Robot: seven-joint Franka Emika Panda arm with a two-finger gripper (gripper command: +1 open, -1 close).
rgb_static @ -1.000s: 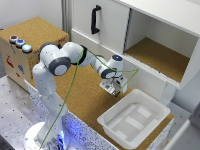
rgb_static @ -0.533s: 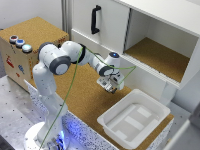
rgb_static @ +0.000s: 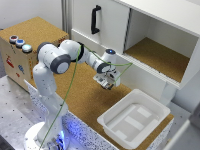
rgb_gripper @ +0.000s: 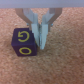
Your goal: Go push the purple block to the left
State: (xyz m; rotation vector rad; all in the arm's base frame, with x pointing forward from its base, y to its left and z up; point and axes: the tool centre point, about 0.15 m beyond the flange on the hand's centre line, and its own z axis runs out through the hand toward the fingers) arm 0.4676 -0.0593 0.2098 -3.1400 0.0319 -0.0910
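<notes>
The purple block is a small dark cube with yellow letters on its faces, lying on the cork surface. In the wrist view my gripper stands right beside it, fingers close together with nothing between them, and one fingertip touches or nearly touches the block's side. In the exterior view my gripper is low over the cork table in front of the white cabinet, and the block is hidden by the hand there.
A white tray sits on the table at the exterior view's right of the gripper. The white cabinet with a black handle and an open shelf stands behind. A cork-topped box with buttons is at the far left.
The gripper has shifted a little toward the exterior view's left, away from the tray, staying low over the cork.
</notes>
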